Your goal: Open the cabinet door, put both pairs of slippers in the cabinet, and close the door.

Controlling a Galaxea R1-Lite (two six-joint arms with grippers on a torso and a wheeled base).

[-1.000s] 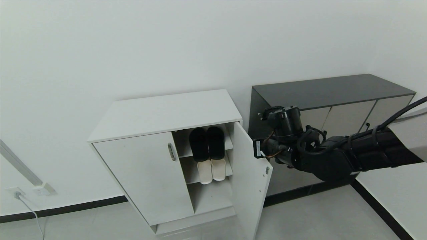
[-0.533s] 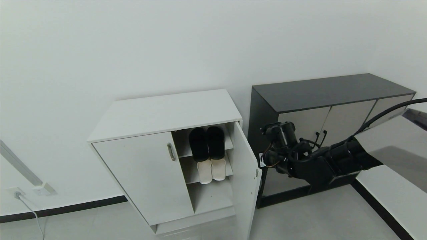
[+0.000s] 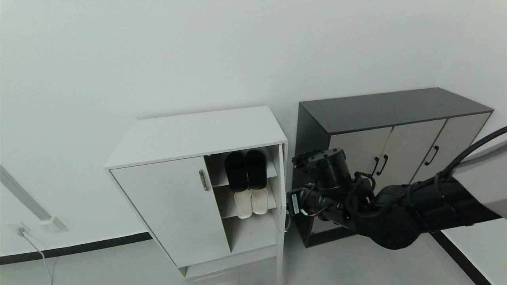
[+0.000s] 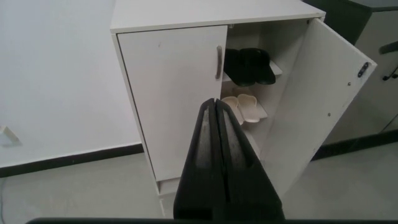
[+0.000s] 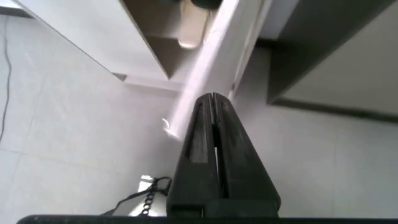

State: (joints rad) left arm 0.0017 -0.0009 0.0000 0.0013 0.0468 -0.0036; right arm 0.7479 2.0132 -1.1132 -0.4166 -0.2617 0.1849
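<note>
The white cabinet point(image 3: 198, 134) has its left door shut and its right door point(image 3: 280, 221) swung out, edge-on in the head view. Inside, a black pair of slippers point(image 3: 246, 170) lies on the top shelf and a white pair point(image 3: 250, 202) on the shelf below. My right arm is at the outer side of the open door; its gripper point(image 5: 213, 99) is shut with nothing in it, tips close to the door's edge point(image 5: 205, 68). My left gripper point(image 4: 216, 102) is shut and empty, in front of the cabinet and away from the door point(image 4: 323, 93).
A dark sideboard point(image 3: 396, 107) stands just right of the cabinet, close behind my right arm. A wall socket with a cable point(image 3: 20, 229) is low on the left. A white wall is at the right.
The right door has swung from wide open towards the cabinet and now stands edge-on. My right arm has moved left with it.
</note>
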